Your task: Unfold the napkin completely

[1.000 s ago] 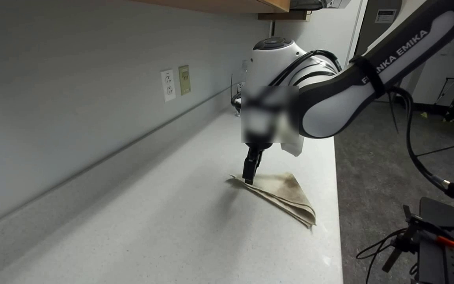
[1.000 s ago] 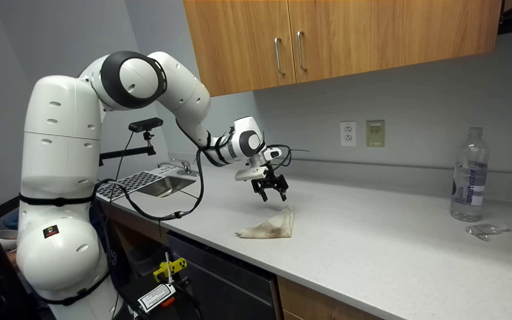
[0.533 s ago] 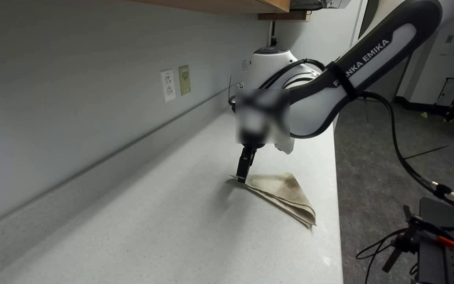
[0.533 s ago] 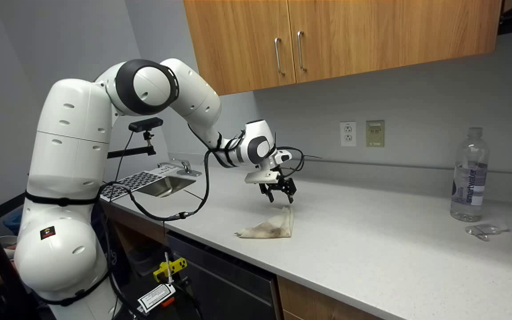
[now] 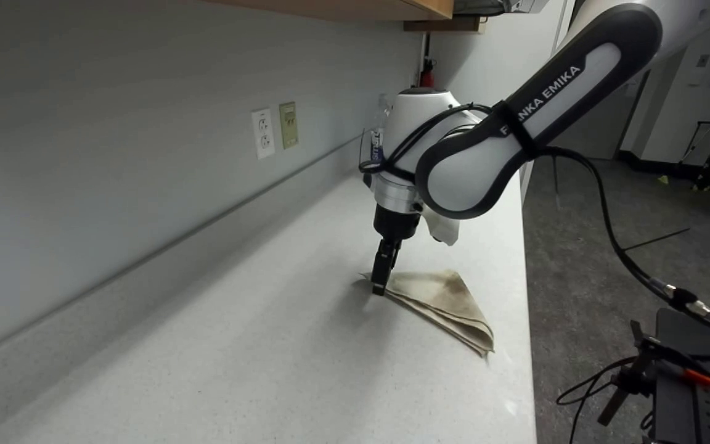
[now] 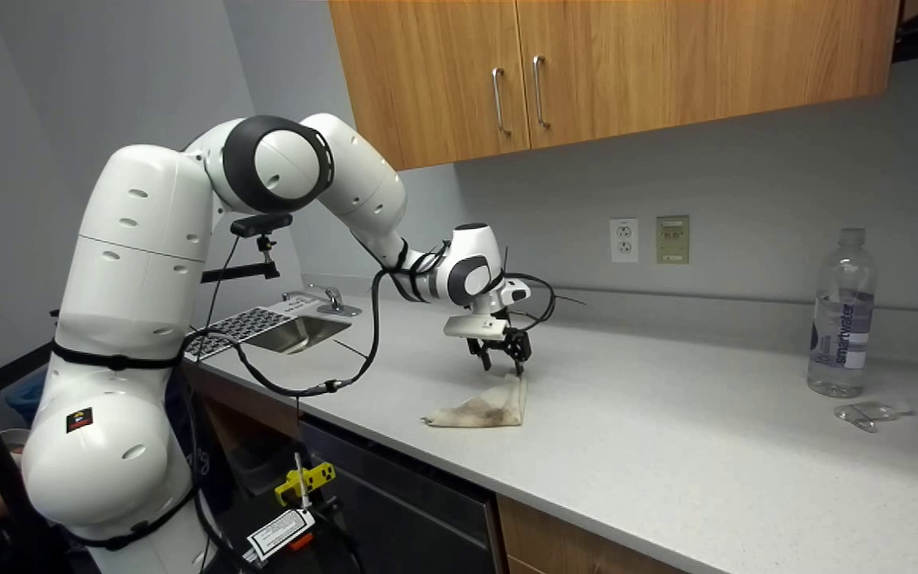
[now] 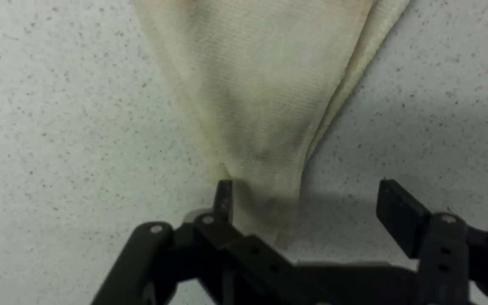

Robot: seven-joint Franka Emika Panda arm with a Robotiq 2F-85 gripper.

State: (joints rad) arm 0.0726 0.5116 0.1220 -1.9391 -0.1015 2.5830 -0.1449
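left in the wrist view, hard speckled worktop [image 7: 66, 127]; then there's the claw [image 7: 307, 197], jaws spread, clutching nothing, placed so the napkin [image 7: 265, 84] shows its narrow end between them, likely to pinch and peel that corner; the napkin's lying folded on the worktop, thin, finely woven, tapering; on its right, a doubled edge.

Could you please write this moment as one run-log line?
beige brown-blotched cloth napkin: folded, on speckled white countertop | black two-finger gripper: open near napkin's narrow end, nothing held | unfolding: pending
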